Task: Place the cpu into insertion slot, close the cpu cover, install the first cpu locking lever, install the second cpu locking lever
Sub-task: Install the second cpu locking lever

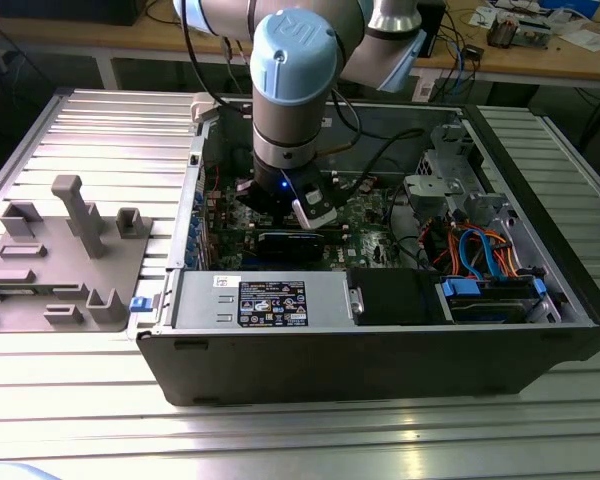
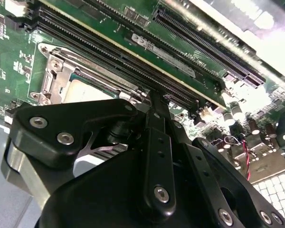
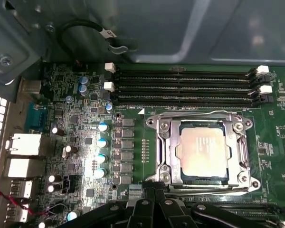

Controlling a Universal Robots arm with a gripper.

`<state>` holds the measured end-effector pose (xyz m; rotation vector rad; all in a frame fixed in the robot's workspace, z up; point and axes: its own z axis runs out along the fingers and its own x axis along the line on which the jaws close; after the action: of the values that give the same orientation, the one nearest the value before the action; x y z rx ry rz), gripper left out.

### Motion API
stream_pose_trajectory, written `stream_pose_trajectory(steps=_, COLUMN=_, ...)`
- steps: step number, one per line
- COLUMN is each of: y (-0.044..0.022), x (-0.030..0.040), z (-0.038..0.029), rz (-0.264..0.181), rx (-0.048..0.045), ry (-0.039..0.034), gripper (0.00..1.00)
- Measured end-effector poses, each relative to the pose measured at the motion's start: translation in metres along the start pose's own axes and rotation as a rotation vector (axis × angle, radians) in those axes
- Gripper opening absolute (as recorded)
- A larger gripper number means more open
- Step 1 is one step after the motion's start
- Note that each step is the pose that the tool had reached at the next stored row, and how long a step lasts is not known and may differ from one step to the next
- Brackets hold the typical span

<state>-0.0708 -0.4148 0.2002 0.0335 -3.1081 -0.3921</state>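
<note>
The cpu [image 3: 202, 149], a silvery square chip, lies flat in the insertion slot [image 3: 244, 180] on the green motherboard [image 3: 133, 185]. The silvery cpu cover [image 3: 167, 147] lies down around the chip, which shows through its square cut-out. Thin wire levers run along the socket's memory side [image 3: 194, 113] and its opposite side [image 3: 213, 188]. My gripper [image 3: 153, 195] hovers just off that opposite side, fingers together with nothing between them. In the second wrist view the gripper [image 2: 156, 102] hides part of the cpu [image 2: 88, 92]. The exterior view has the arm reaching down into the open case, gripper [image 1: 280, 208] low over the board.
Long memory slots [image 3: 185, 85] run beside the socket. Capacitors [image 3: 102, 142] and rear ports [image 3: 23, 145] stand nearby, and the case wall [image 3: 180, 28] rises behind. A power supply [image 1: 265, 300] and drive bay [image 1: 485, 285] line the case. A grey fixture tray [image 1: 65, 260] sits at the exterior view's left.
</note>
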Motion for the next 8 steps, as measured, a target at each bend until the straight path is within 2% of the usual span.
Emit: stream_pose_trajectory(steps=8, y=0.0027, x=0.0032, z=0.0042, rz=0.0, rx=-0.0108, ry=-0.0005, gripper=0.11)
